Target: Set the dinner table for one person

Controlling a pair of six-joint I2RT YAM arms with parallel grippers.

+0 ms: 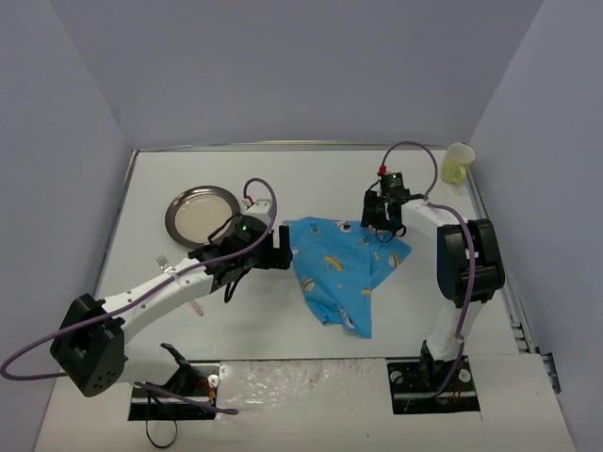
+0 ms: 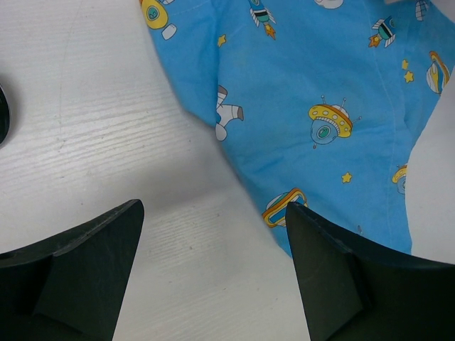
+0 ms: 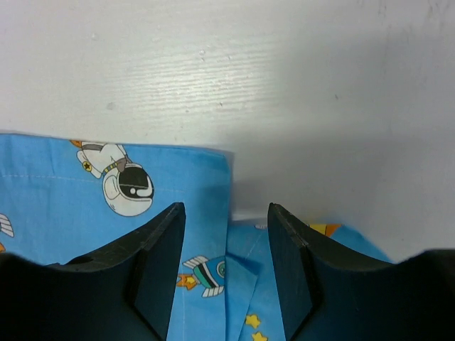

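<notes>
Surface (image 1: 311, 179): underlies everything, arms bolted at its near edge.
Cloth (image 1: 339, 268): rumpled at centre, probably waiting to be spread as a placemat.
Left gripper (image 2: 213, 213): open, empty, beside the cloth's left edge.
Right gripper (image 3: 226, 213): open, over the far corner, seemingly placed to pinch it.

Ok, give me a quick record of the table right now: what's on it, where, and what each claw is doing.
surface: white dinner table
centre: blue space-print cloth, rumpled, partly folded over
far left: round metal plate, empty
by the left arm: fork, lying flat
far right corner: pale yellow cup
left claw: open, at the cloth's left edge, holding nothing
right claw: open, over the cloth's far right corner
</notes>
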